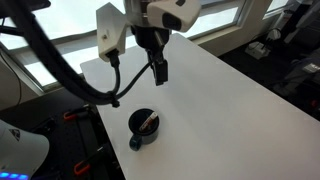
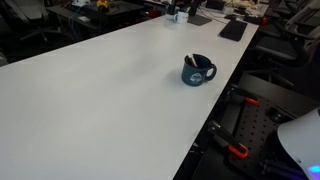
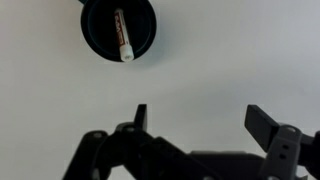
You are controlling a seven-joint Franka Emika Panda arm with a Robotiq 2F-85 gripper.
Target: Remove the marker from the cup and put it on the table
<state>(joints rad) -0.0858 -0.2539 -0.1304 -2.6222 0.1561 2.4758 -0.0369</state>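
The gripper, jaws wide and empty, should centre over the marker lying inside the cup (the two are well apart), then close across its thin body.

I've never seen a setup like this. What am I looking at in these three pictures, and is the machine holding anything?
It is a robot arm over a white table. Two pictures come from cameras set up around the table. The third comes from a camera on the arm's wrist, looking down past its two jaws. On the table stands one dark cup with a marker lying inside it. The jaws are spread open, hanging above the table apart from the cup, and hold nothing.
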